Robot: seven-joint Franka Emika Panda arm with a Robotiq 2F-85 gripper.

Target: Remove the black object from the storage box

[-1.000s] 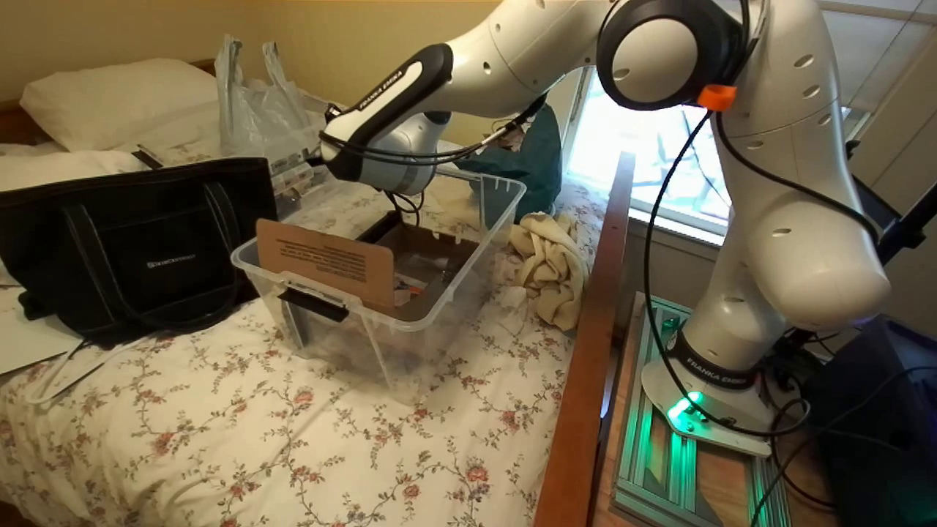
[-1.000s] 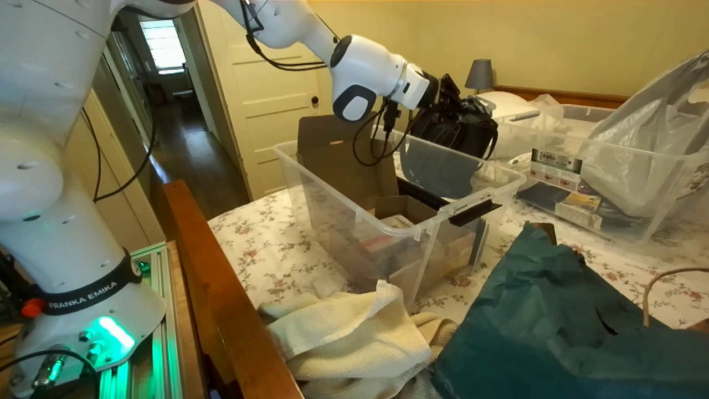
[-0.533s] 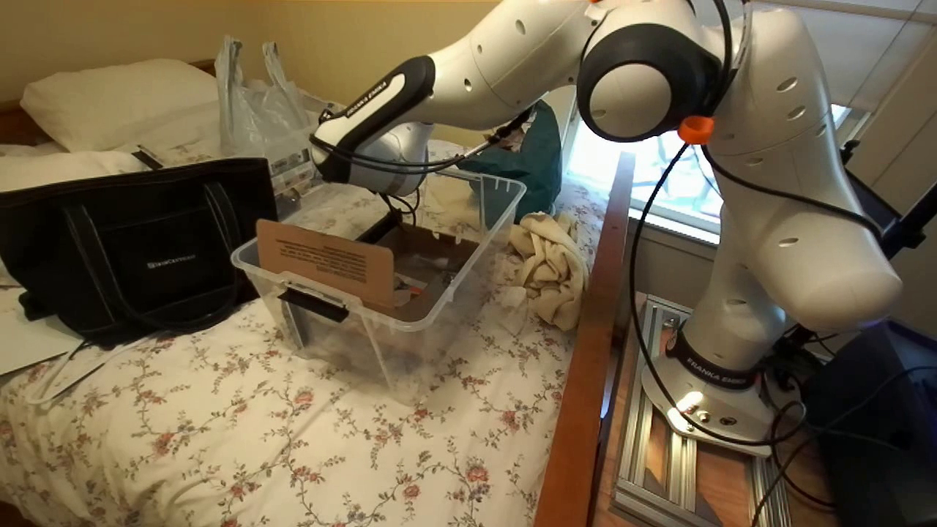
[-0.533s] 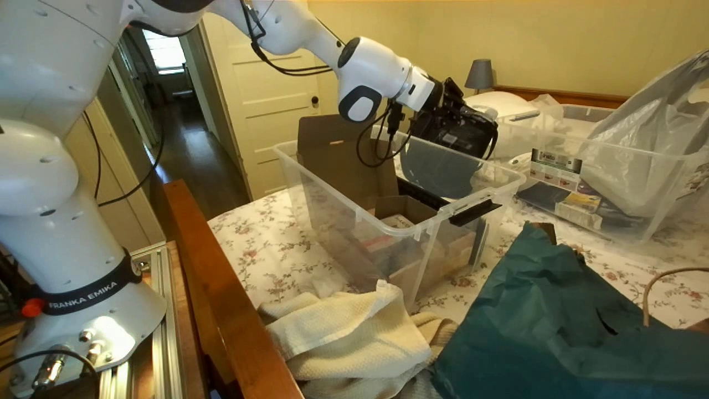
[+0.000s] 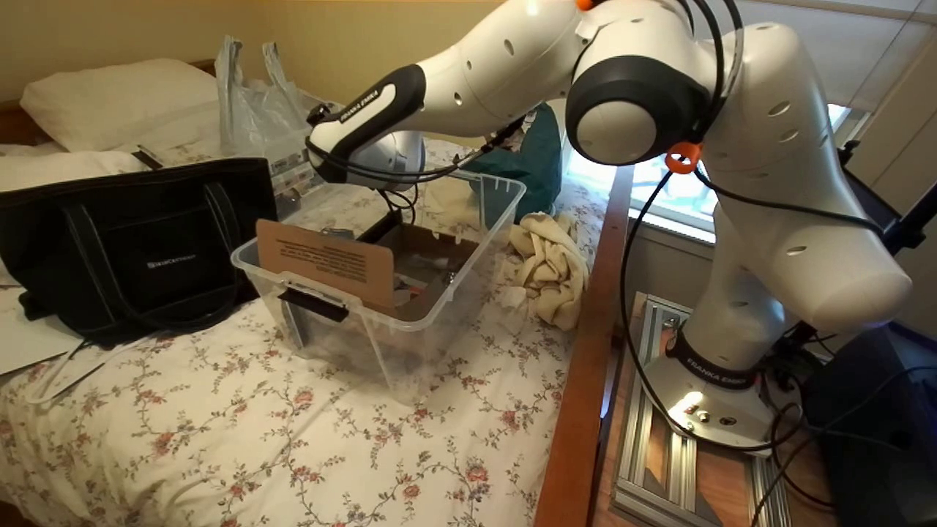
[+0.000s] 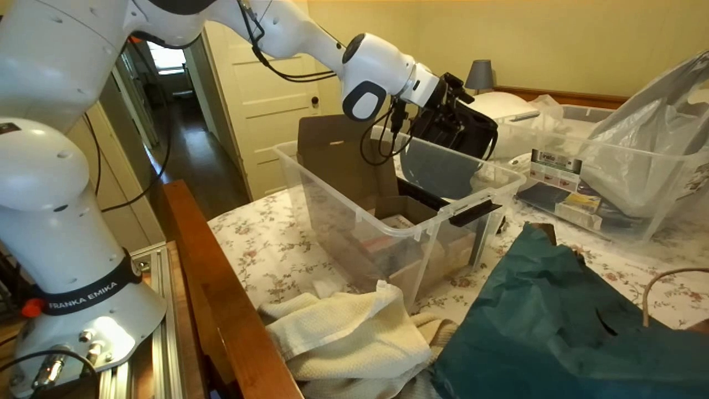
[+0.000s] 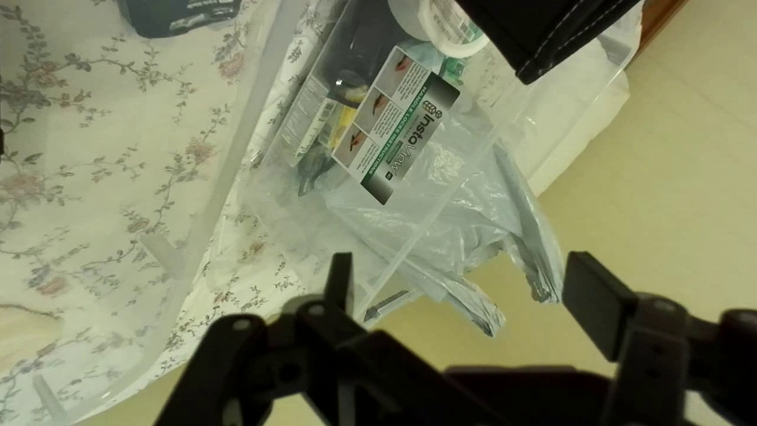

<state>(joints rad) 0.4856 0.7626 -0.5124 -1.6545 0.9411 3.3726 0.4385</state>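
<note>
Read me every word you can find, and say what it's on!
"FRANKA EMIKA": robot's wrist cover
"FRANKA EMIKA": robot's base band
"InstaView": picture label
"HANDLE LOCKS INSTRUCTIONS": same label
Too small or blurred: any writing on the black bag, cardboard flap, barcode pack, round white thing, boxed white item, dark object, plus the label's fine print.

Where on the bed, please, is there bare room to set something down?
A wide stretch of bedspread lies bare, bordered by the storage box, black tote bag and wooden rail. Beside the box it is crowded, with the cream cloth and teal bag, and inside too, with cardboard.
</note>
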